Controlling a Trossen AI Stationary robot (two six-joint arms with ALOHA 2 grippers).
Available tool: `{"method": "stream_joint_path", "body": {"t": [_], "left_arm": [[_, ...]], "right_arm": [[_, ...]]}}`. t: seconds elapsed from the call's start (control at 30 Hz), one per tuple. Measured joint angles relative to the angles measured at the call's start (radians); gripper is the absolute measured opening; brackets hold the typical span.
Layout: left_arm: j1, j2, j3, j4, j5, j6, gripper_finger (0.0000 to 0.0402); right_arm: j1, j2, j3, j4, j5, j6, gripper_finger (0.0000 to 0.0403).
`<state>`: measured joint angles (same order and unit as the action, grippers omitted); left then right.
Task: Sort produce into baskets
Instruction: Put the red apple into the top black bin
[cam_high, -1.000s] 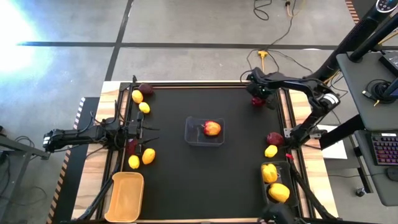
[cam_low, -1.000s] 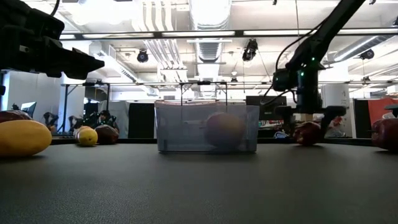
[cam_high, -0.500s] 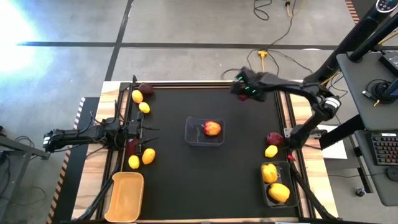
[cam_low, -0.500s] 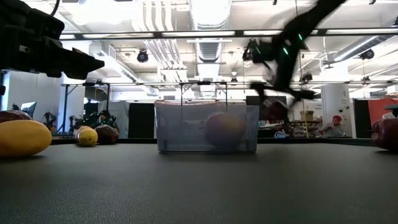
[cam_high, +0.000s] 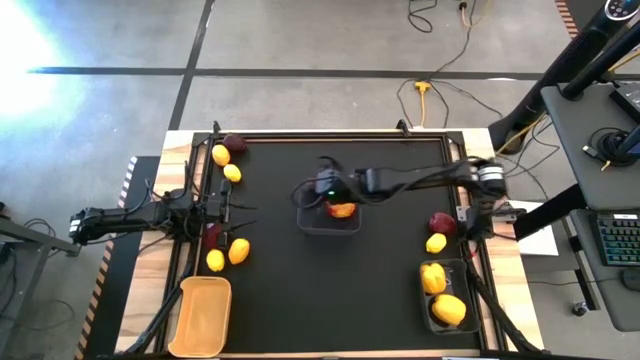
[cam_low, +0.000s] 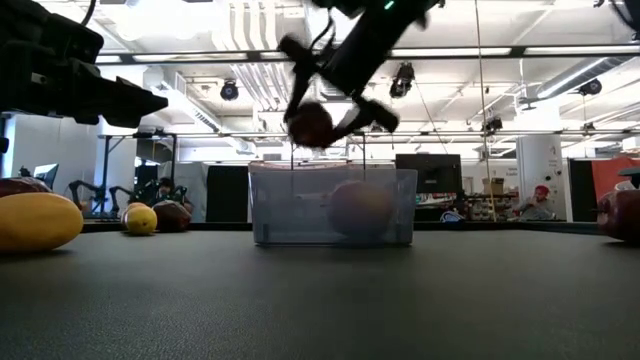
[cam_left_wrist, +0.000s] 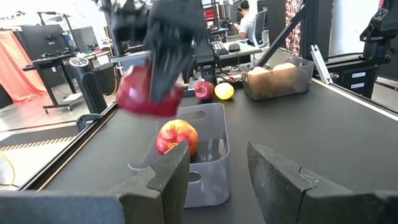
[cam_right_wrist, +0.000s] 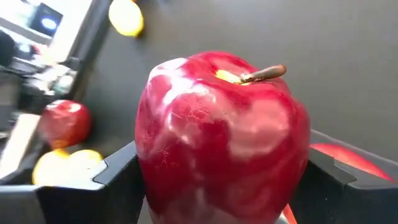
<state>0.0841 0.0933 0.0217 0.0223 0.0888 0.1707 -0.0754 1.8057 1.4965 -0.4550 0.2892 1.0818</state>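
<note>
Risk I see: right tool (cam_low: 335, 105) grips a red apple (cam_low: 311, 124) above the clear bin's (cam_high: 310, 222) rim; released off-centre, it could strike the wall or the apple inside (cam_high: 342, 209) and roll across the desk (cam_high: 300, 300). Left tool (cam_left_wrist: 211, 168), parked, gapes narrowly.

This is a robotics lab in an open, industrial-style hall. A black-topped work table (cam_high: 340, 280) on a pale wooden frame stands on a grey concrete floor (cam_high: 300, 40) marked with dark tape lines and crossed by a loose yellow cable (cam_high: 425, 95). Overhead run exposed silver ventilation ducts (cam_low: 335, 25) and long strip lights. Behind are desks with dark monitors (cam_low: 428, 172), and a seated person (cam_left_wrist: 252, 22) works at one.
</note>
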Motion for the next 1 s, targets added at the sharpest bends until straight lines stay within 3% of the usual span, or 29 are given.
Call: {"method": "stream_joint_path", "body": {"t": [0.1, 0.3, 0.63, 1.0], "left_arm": [[0.0, 0.0, 0.0, 0.0, 0.0, 0.0, 0.0146], [0.0, 0.0, 0.0, 0.001, 0.0, 0.0, 0.0146], [0.0, 0.0, 0.0, 0.0, 0.0, 0.0, 0.0146], [0.0, 0.0, 0.0, 0.0, 0.0, 0.0, 0.0146]], "right_arm": [[-0.004, 0.086, 0.09, -0.053, 0.0, -0.01, 0.0293], [-0.018, 0.192, 0.205, -0.324, -0.039, 0.014, 0.0294], [-0.016, 0.235, 0.228, -0.267, -0.026, -0.15, 0.0299], [-0.023, 0.232, 0.201, -0.258, 0.017, -0.237, 0.0366]]}}
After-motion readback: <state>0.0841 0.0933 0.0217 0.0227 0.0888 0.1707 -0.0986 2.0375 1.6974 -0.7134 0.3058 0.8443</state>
